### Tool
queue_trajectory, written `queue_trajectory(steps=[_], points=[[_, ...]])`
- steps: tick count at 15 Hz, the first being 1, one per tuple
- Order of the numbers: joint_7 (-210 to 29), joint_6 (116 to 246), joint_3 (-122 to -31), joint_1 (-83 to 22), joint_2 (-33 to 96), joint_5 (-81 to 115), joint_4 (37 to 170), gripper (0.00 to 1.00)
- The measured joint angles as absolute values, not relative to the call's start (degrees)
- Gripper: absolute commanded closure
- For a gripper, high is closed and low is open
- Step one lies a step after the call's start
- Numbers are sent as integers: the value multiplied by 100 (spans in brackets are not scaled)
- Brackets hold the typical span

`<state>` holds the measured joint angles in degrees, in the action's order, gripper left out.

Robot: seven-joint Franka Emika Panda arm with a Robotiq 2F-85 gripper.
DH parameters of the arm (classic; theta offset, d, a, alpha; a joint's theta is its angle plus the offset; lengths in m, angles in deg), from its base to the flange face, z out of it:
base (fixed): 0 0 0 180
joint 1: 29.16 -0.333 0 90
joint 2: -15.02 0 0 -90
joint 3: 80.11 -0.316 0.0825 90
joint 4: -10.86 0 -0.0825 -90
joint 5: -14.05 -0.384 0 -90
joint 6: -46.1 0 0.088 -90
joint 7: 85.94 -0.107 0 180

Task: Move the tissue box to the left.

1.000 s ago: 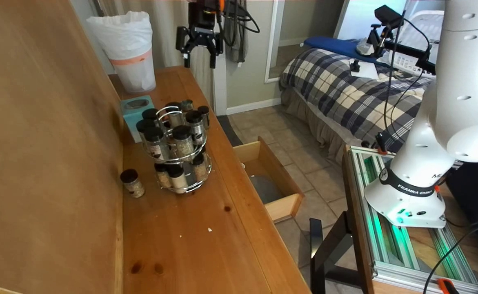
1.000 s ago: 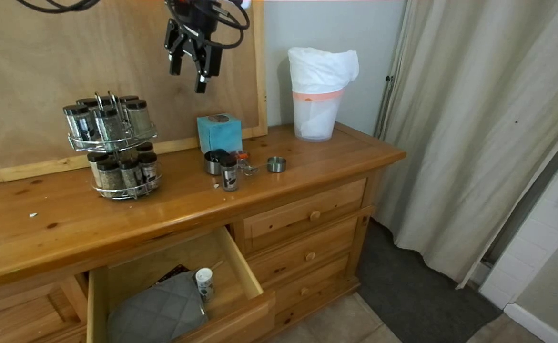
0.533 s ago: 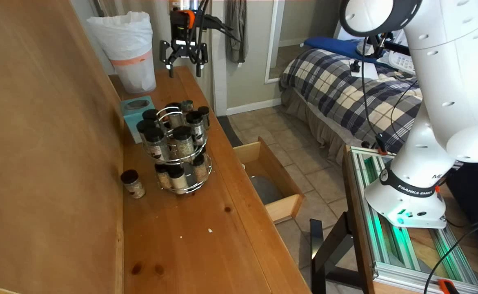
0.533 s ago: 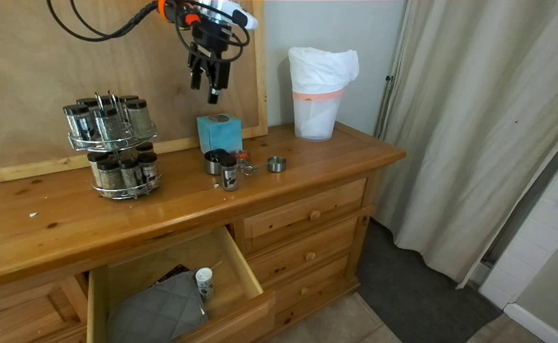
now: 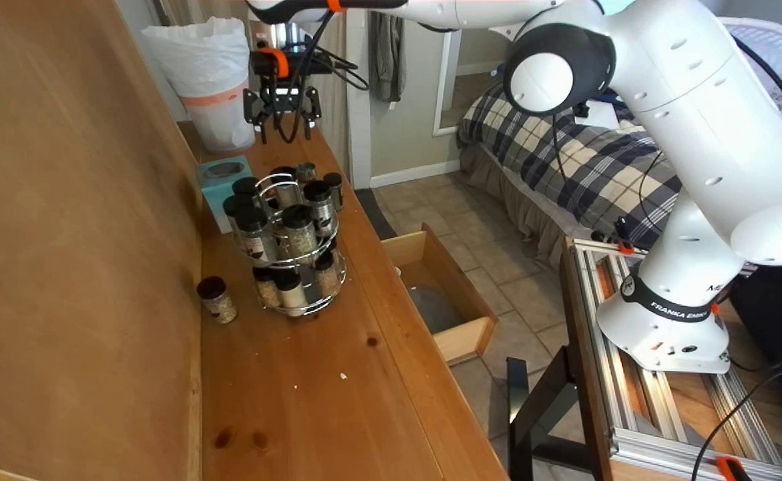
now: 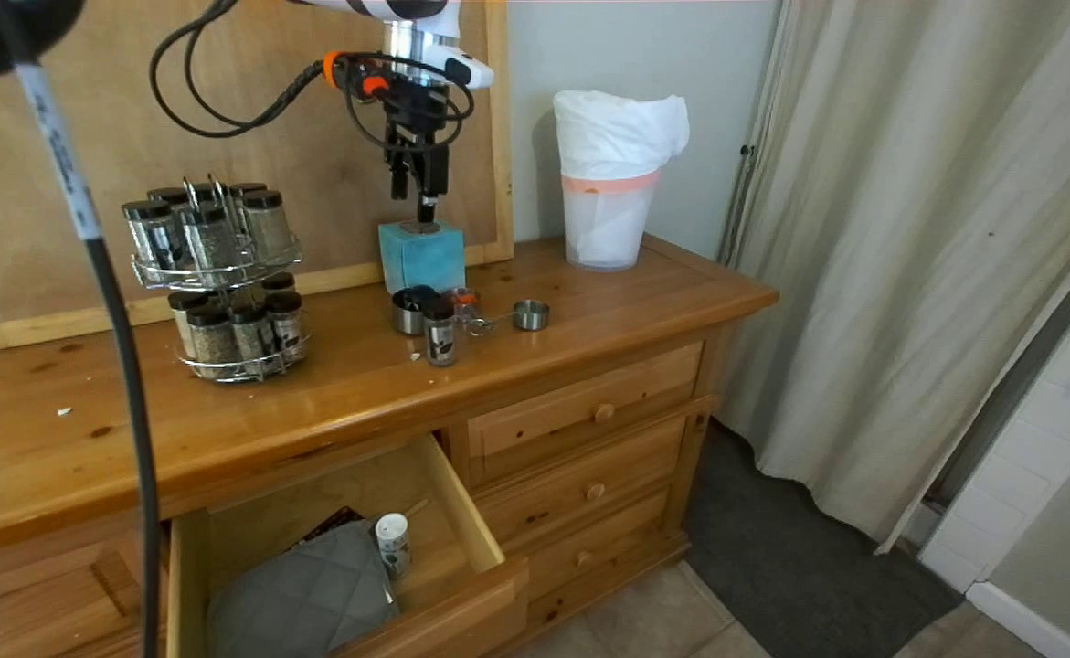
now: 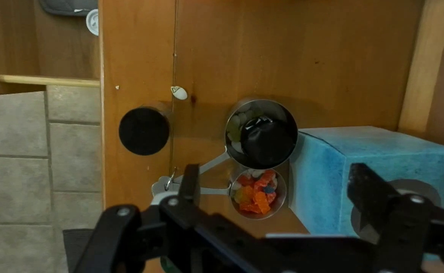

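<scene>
Hovering above the level of the tissue box (image 5: pixel 220 202), with a visible gap between the two in an exterior view, the claw (image 5: pixel 286 137) points downward. Its fingers (image 7: pixel 366 186) are spread apart. In the wrist view, one finger overlaps the top of the tissue box; the opposite finger lies outside its outline. The tissue box stands on the worktop (image 6: pixel 352 361), opening facing up, with a wooden panel (image 6: pixel 315 196) close behind it.

A large measuring cup (image 6: pixel 404 319), containing a dark item (image 7: pixel 269 142), sits just beside the tissue box's front face; contact cannot be determined. A smaller cup (image 7: pixel 254 215), holding orange and red pieces (image 7: pixel 260 197), sits beside the same face. A black-capped jar (image 6: pixel 440 340) stands farther forward of the tissue box. A two-tier jar rack (image 6: pixel 222 278), loaded with jars (image 6: pixel 207 239), stands to one side of the tissue box. A white-lined bin (image 6: pixel 609 219), banded in orange, stands to the opposite side. An open drawer (image 6: pixel 463 512) extends lower than the tissue box, toward the rack's side.
</scene>
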<state>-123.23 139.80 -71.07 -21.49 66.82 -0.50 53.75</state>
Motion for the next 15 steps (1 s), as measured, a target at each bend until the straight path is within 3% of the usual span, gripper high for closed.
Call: queue_trajectory(steps=[15], points=[[-12561,14230,-7031,-2170,7249,-17,4745,0]])
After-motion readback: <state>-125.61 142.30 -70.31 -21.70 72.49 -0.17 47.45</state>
